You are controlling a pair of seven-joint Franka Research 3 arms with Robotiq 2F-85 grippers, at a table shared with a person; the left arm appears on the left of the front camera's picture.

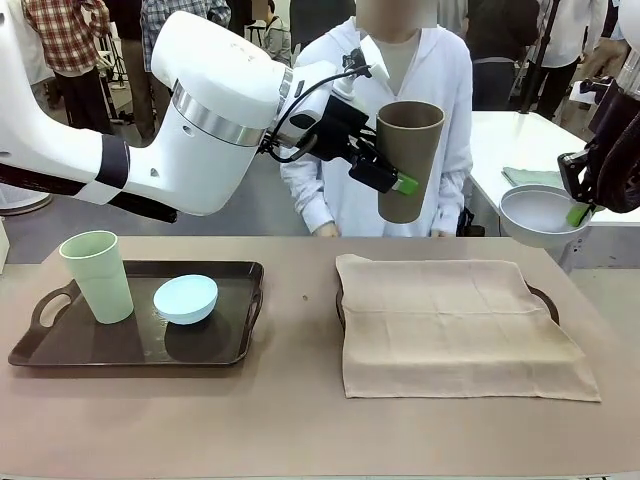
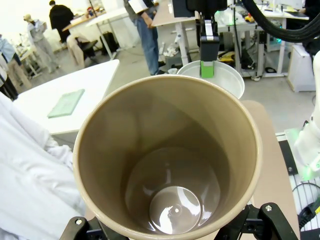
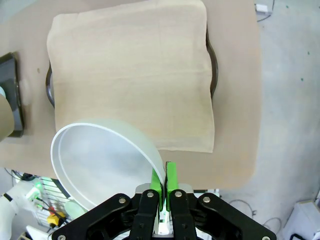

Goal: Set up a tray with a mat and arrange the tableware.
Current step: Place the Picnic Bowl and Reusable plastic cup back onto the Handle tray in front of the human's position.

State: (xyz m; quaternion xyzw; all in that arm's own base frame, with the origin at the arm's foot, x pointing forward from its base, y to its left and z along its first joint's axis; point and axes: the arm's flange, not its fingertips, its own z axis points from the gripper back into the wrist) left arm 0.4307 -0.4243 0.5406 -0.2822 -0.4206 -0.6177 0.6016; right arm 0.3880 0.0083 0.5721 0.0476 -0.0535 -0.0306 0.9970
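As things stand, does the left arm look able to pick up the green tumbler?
Probably not: the left gripper is holding the brown tumbler, though the green tumbler stands unobstructed.

My left pincer (image 1: 398,182): black, green pads; it has the brown tumbler (image 1: 410,140), plain, glossy tan inside. My right pincer (image 3: 163,181): same black and green, on the whitish bowl (image 3: 100,160), no pattern. Front view, 8 o'clock: pale green tumbler (image 1: 97,277), light blue bowl (image 1: 186,298), black tray (image 1: 60,345). 4 o'clock: plain beige mat (image 1: 450,320), dark tray rim (image 1: 546,298). Table (image 1: 300,430) dull pinkish brown. Left arm (image 1: 220,90) white, silver band.
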